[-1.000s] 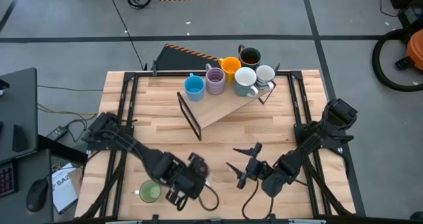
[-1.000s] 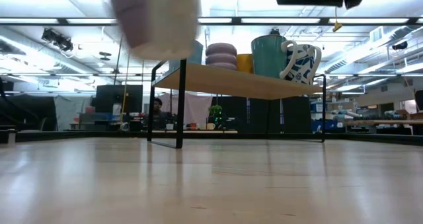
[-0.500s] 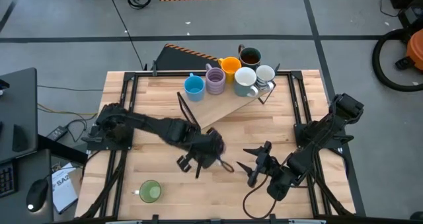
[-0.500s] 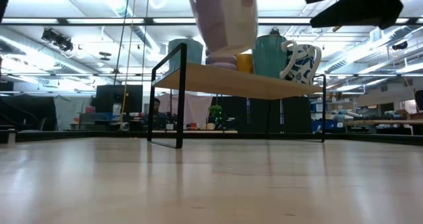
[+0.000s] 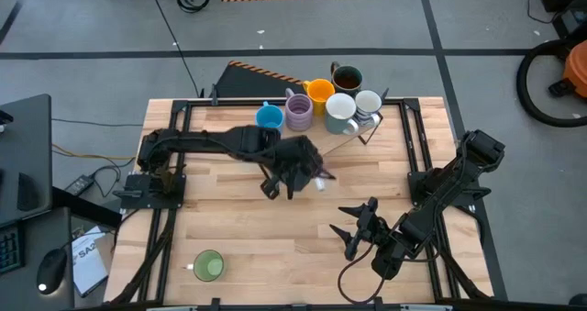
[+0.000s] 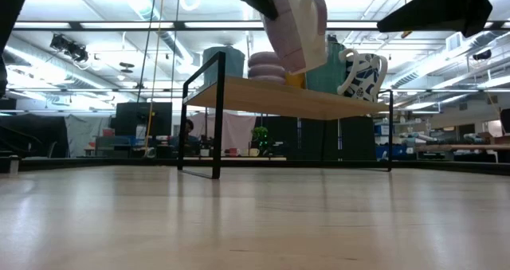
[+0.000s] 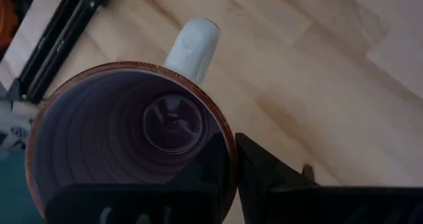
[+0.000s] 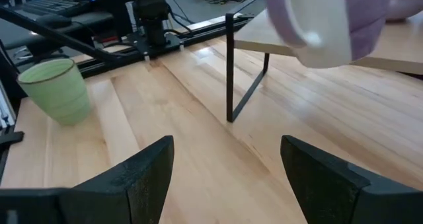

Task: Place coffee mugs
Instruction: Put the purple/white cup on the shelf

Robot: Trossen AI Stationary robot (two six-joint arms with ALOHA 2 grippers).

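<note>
My left gripper [image 5: 298, 169] hangs above the table's middle, just in front of the wooden shelf [image 5: 312, 146], shut on a pale purple mug [image 6: 296, 27] with a white handle [image 7: 192, 42]. Blue [image 5: 269, 118], purple [image 5: 298, 112], orange [image 5: 318, 93], dark [image 5: 347, 77] and two white mugs [image 5: 340, 109] stand on the shelf's top. A green mug [image 5: 208, 265] stands on the table at the near left. My right gripper [image 5: 347, 221] waits open near the table's near right, with nothing between its fingers. My left gripper holds the pale purple mug by its rim wall [image 7: 230, 159], about a quarter turn round from the handle. One finger [image 7: 132, 204] is inside the mug and the other [image 7: 277, 184] outside. The fingers come slanting down from above. The mug hangs tilted, clear of the table and shelf.
The shelf stands on thin black legs [image 6: 217, 127] with open room beneath it. Black rails [image 5: 174, 137] run along the table's left and right sides. Bare wood lies between the shelf's front edge and the near edge.
My left gripper has swung from the near left, beside the green mug, toward the table's middle and the shelf, rising a little and rolling its wrist. The mug has gone with it, clear of the table, and is now tilted. My right gripper has rolled and shifted slightly right.
</note>
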